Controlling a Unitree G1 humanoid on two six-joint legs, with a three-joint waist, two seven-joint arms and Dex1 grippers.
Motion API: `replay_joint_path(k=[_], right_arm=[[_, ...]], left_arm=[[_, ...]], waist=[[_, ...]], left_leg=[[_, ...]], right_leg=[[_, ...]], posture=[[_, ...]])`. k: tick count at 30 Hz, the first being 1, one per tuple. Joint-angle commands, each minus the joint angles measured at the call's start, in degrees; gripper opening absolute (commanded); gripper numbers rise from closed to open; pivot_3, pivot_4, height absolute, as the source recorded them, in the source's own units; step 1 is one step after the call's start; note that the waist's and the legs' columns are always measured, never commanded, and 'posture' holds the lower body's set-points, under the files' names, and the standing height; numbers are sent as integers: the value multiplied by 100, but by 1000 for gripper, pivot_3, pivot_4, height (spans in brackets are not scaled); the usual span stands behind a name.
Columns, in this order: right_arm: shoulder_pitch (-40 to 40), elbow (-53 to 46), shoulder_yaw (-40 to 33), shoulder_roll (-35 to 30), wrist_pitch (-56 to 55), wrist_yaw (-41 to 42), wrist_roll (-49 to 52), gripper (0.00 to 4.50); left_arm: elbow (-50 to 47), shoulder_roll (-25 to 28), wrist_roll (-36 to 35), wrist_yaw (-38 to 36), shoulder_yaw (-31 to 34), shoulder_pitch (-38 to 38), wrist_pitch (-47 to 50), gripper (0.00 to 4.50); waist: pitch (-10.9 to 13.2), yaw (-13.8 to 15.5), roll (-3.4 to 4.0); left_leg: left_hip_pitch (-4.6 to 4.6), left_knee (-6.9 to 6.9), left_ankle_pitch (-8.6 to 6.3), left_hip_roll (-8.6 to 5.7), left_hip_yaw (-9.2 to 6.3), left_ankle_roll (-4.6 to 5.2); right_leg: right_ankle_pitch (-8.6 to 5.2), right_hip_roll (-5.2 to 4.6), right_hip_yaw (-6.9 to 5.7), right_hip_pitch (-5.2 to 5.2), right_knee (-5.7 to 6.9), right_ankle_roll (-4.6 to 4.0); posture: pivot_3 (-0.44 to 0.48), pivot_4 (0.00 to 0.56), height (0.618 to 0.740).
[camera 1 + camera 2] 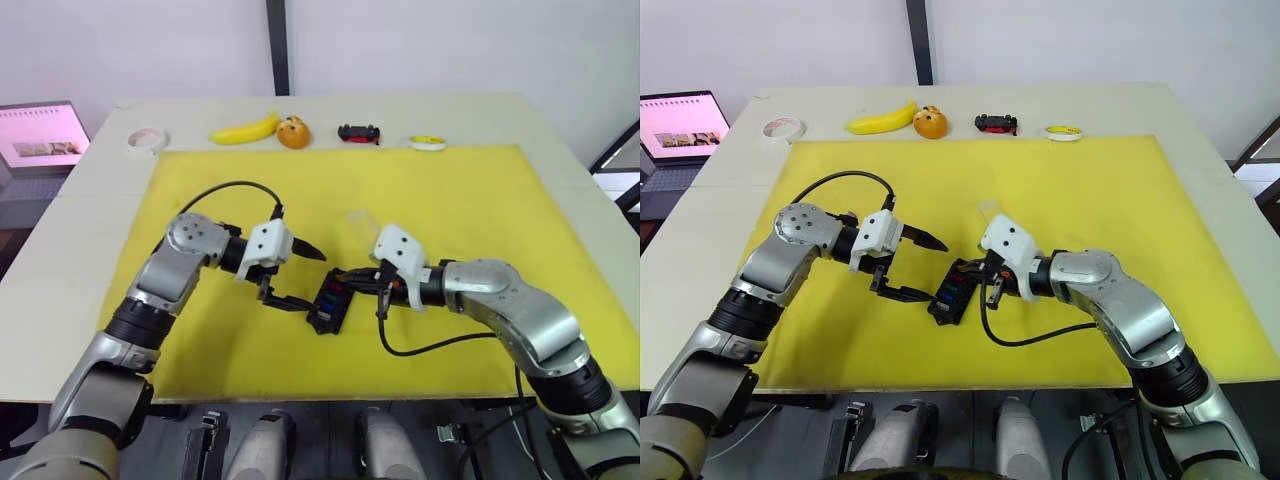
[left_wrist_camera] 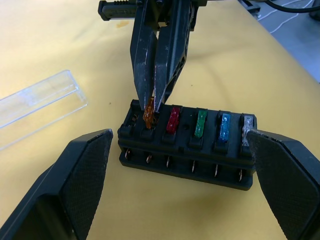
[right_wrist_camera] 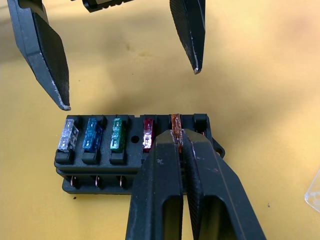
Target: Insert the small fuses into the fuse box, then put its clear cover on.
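Note:
The black fuse box lies on the yellow mat between my two grippers. Grey, blue, green and red small fuses stand in its slots. My right gripper is shut on an orange fuse that sits in the slot beside the red one. My left gripper is open, its fingers spread on either side of the box without touching it. The clear cover lies flat on the mat just behind the box.
Along the table's far edge lie a roll of white tape, a banana, an orange, a black-and-red toy car and a yellow-and-white disc. A laptop stands off the table's left side.

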Motion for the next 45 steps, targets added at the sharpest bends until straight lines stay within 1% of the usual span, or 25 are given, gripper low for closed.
replay_joint_path(k=[1, 11, 23, 39, 45], right_arm=[[-282, -399, -196, 55, 194, -15, 245, 213], [-375, -482, -208, -30, 594, -141, 408, 213], [-353, -285, -115, -12, 606, -309, 291, 213], [-302, -335, -52, -29, 658, -326, 304, 213], [-373, -407, -129, 41, 742, -362, 391, 213]], left_arm=[[-102, 45, -13, 9, 134, -70, -62, 4500], [-86, 32, 2, 31, 120, -84, -69, 4500], [-69, 53, -8, 27, 140, -89, -56, 4500], [-26, 26, 2, 31, 129, -116, -80, 4500], [-22, 31, 12, 34, 126, -114, -83, 4500]], waist=[[0, -3, 0], [0, 3, 0], [0, 4, 0], [0, 2, 0], [0, 1, 0]], left_leg=[[0, 0, 0, 0, 0, 0], [0, 0, -1, 0, -1, 1], [0, 0, -1, 0, -1, 2], [0, 0, -1, 0, 0, 1], [0, 0, -1, 0, -1, 2]], right_leg=[[0, 0, 0, 0, 0, 0], [0, 0, 0, 0, 0, 0], [0, 0, 0, 0, 0, 0], [0, 0, 0, 0, 0, 0], [0, 0, 0, 0, 0, 0]], posture=[[0, 150, 740], [0, 150, 740], [0, 150, 740], [0, 150, 740], [0, 150, 740]])
